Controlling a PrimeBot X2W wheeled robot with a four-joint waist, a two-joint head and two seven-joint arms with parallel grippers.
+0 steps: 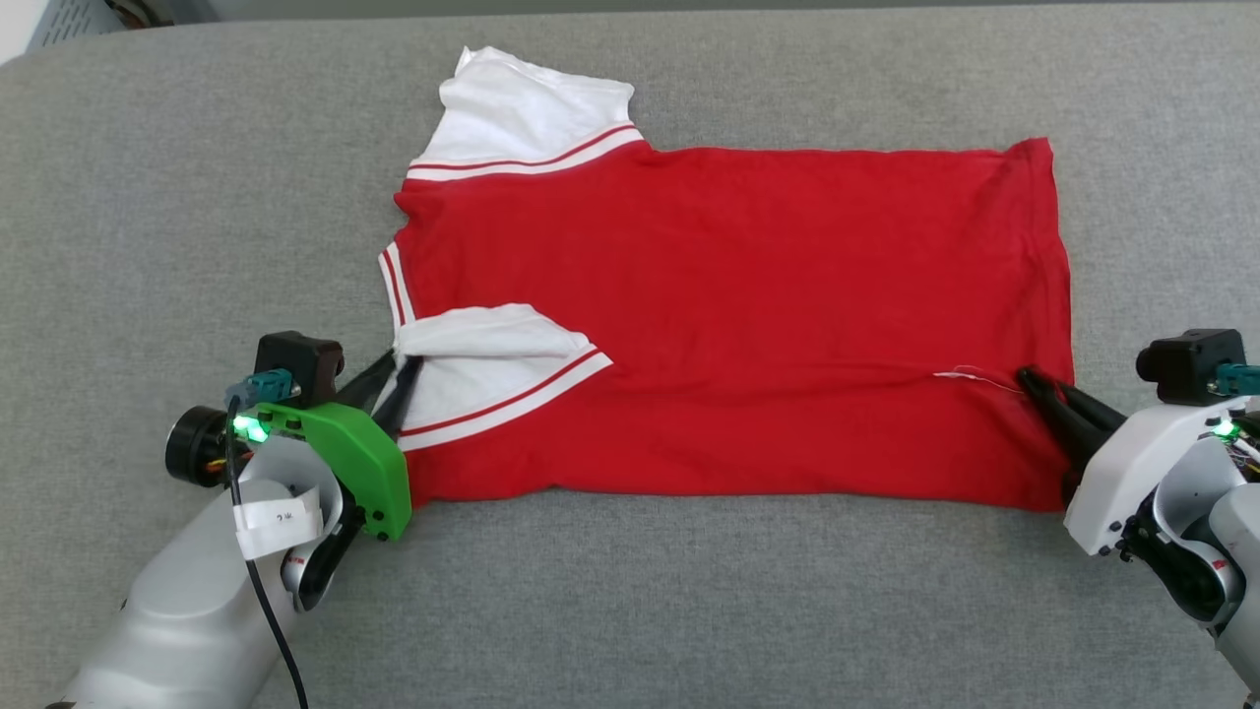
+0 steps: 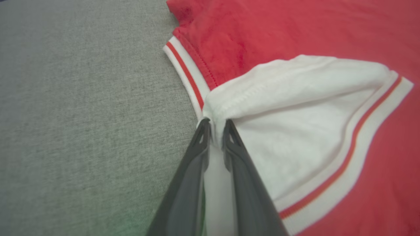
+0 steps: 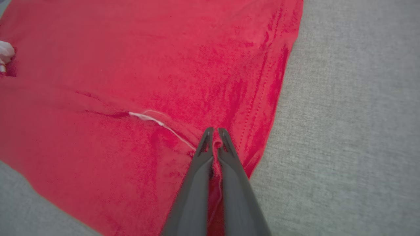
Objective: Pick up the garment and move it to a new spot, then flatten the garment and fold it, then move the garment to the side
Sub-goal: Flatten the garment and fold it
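You have the garment (image 1: pixel 738 315) spread flat across the middle of the grey fabric-covered counter (image 1: pixel 689 611), lying sideways to you: neck end toward your left, hem toward your right, plain red cloth facing up. The far sleeve (image 1: pixel 522 108) sticks out white from the far edge, with its red-and-white trim where it meets the body. The near sleeve (image 1: pixel 492 364) is turned inward and lies on top of the red body, its striped cuff slanting across it. Your left gripper (image 1: pixel 402 362) sits at the shirt's near-left corner, just beside the striped neck trim (image 1: pixel 394 286). In the left wrist view the left gripper's (image 2: pixel 216 126) jaws stand only a narrow slit apart, with white sleeve cloth gathered into that slit at the tips (but they are not pinching the sleeve). Your right gripper (image 1: pixel 1029 377) is at the opposite end, near the hem and toward the near edge. In the right wrist view its (image 3: pixel 215 131) jaws are clenched on a small ridge of red cloth just inside the stitched hem. A loose white thread (image 3: pixel 157 122) trails across the red from right beside those tips. Both arms are low over the counter, well apart, one at each end of the shirt.
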